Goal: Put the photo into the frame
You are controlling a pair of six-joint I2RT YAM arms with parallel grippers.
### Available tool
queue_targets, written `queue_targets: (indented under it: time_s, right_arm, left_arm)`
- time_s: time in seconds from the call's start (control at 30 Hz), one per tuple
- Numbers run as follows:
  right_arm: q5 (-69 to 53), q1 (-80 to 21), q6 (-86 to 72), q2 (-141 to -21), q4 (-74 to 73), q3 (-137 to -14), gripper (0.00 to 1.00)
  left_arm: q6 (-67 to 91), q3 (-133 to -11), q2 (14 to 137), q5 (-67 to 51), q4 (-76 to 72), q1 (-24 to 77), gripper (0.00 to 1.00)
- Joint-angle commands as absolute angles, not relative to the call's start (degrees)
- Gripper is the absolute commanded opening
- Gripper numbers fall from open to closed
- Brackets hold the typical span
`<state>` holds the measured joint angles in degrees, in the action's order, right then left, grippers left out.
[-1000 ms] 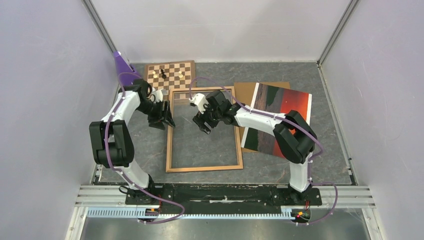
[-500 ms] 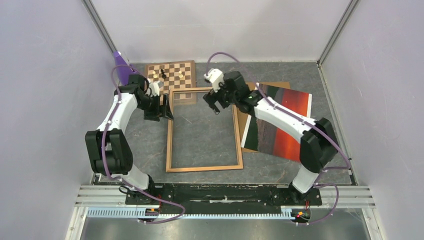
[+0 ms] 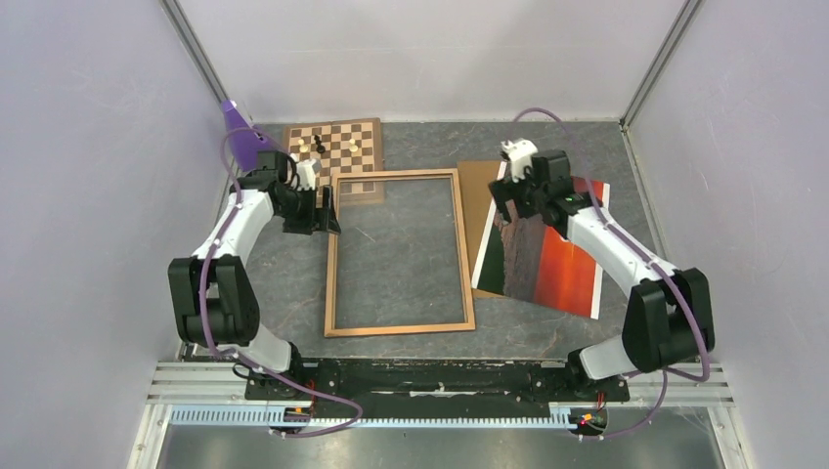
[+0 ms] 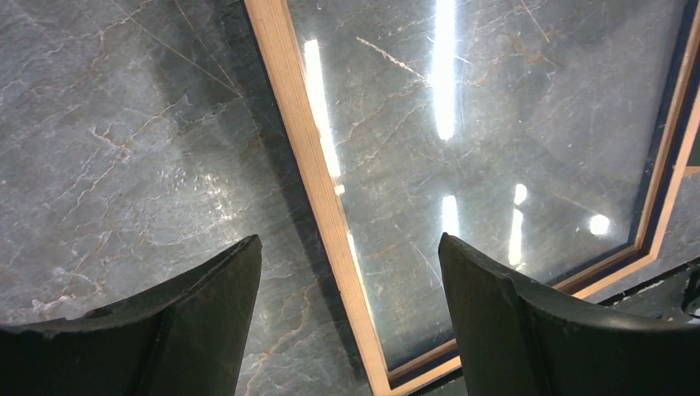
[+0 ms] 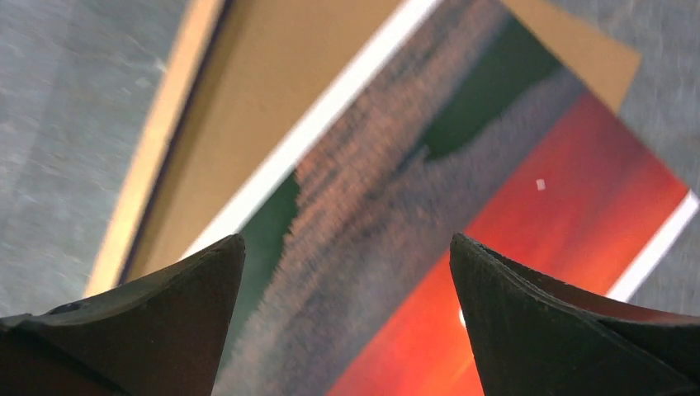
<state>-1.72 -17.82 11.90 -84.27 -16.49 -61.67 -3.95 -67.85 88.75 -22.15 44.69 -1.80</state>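
The frame [image 3: 332, 256] lies flat in the middle of the table, light wood side up, with a glass pane [image 4: 495, 124] in it. My left gripper [image 3: 318, 211] hangs open over its left rail [image 4: 297, 124] near the far left corner, one finger on each side of the rail [image 4: 348, 243], holding nothing. The photo [image 3: 552, 256], a red-orange sunset with dark sea, lies face up to the right of the frame. My right gripper [image 3: 506, 200] is open above the photo's far left part [image 5: 347, 239], empty, with the print [image 5: 528, 198] below its fingers.
A plain brown backing board [image 3: 480, 186] lies partly under the photo [image 5: 272, 99]. A chessboard [image 3: 337, 147] with a few pieces sits behind the frame. A purple object [image 3: 238, 121] stands at the far left corner. Walls close in left, right and behind.
My right arm swung from above the frame's far part rightwards to over the photo. Both grippers opened wider. The left gripper shifted slightly back at the frame's left rail.
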Motion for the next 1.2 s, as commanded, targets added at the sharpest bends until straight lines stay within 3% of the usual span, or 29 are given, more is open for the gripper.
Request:
queue_targets:
  time_s: [0.0, 0.23, 0.6, 1.17]
  right_arm:
    - [-5.1, -10.3, 10.7, -77.6, -15.8, -55.5, 0.98]
    - [-13.5, 6.9, 10.4, -73.2, -16.3, -47.2, 0.97]
    - [-19.7, 24.5, 14.0, -74.5, -16.7, -40.9, 0.95]
    - [-22.4, 31.7, 15.5, -76.2, -14.5, -36.7, 0.94]
  left_arm:
    - [-4.8, -67.0, 90.3, -20.7, 39.9, -0.7, 0.85]
    - [-3.3, -65.8, 88.2, -22.6, 37.3, -0.7, 0.86]
    - [-3.9, -71.6, 85.1, -23.9, 37.7, 13.0, 0.86]
    - [5.1, -108.5, 114.0, -25.6, 38.9, 37.5, 0.86]
